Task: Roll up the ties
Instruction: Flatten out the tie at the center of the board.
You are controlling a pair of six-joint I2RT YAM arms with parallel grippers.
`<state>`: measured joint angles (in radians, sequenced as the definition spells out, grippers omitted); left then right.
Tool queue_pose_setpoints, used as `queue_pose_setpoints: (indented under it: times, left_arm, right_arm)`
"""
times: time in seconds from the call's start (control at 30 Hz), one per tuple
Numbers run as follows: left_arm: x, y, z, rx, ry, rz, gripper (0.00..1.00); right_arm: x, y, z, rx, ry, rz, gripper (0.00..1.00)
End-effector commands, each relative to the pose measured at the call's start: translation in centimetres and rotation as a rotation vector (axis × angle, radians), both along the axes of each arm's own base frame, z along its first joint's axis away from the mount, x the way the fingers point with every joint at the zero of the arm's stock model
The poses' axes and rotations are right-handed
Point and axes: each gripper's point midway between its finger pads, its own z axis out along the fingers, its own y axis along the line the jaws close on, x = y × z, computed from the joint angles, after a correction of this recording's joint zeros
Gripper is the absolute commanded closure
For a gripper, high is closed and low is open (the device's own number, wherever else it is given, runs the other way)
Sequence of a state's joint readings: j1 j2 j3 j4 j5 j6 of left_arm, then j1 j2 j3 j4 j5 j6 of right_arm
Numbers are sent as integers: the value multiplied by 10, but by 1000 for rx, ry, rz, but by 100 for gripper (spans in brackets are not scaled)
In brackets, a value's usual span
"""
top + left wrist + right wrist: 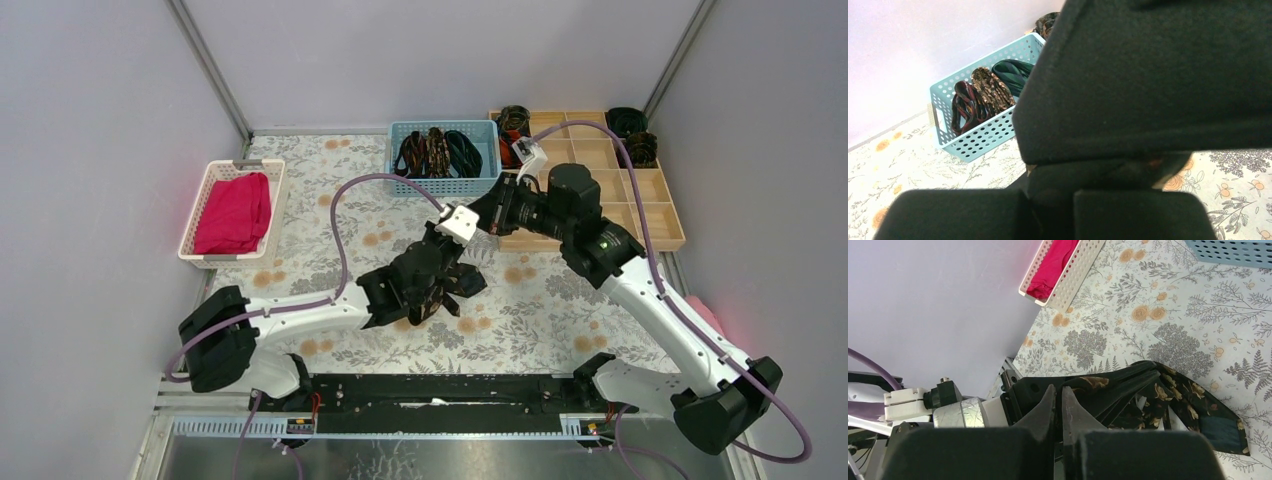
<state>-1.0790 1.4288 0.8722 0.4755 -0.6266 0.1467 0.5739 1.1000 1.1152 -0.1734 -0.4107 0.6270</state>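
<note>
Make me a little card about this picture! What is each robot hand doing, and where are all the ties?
right gripper: shut, tips by the tie; grip unclear
left gripper: at the same tie; open or shut, cannot tell
black necktie with gold-brown flowers: partly folded, on the flowery tablecloth
blue plastic basket: holds three bundled ties, one red-black, one brown-flecked, one dark green
wooden compartment tray: rolled ties in back compartments
white plastic basket: holds a folded magenta cloth
</note>
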Motion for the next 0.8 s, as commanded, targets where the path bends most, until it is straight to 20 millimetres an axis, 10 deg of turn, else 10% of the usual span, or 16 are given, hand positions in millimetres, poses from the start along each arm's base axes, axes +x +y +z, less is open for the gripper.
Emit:
queue_pose_setpoints:
  times: [0.0, 0.17, 0.27, 0.4, 0.77]
  left_arm:
    - [9, 19, 32, -90, -23, 78, 100]
    - [2, 35, 74, -166, -21, 100, 100]
    - [-2, 51, 101, -199, -32, 133, 100]
    - [-5, 81, 124, -207, -67, 222, 100]
    - [-3, 143, 108, -189, -74, 437, 100]
  right_arm:
    - [-17, -4, 30, 45, -61, 42, 95]
    - [-4, -28, 42, 53, -149, -127, 40]
    - [7, -48, 39, 21, -179, -256, 26]
    - [15, -59, 12, -67, -151, -319, 22]
    - [7, -22, -162, -271, 168, -89, 36]
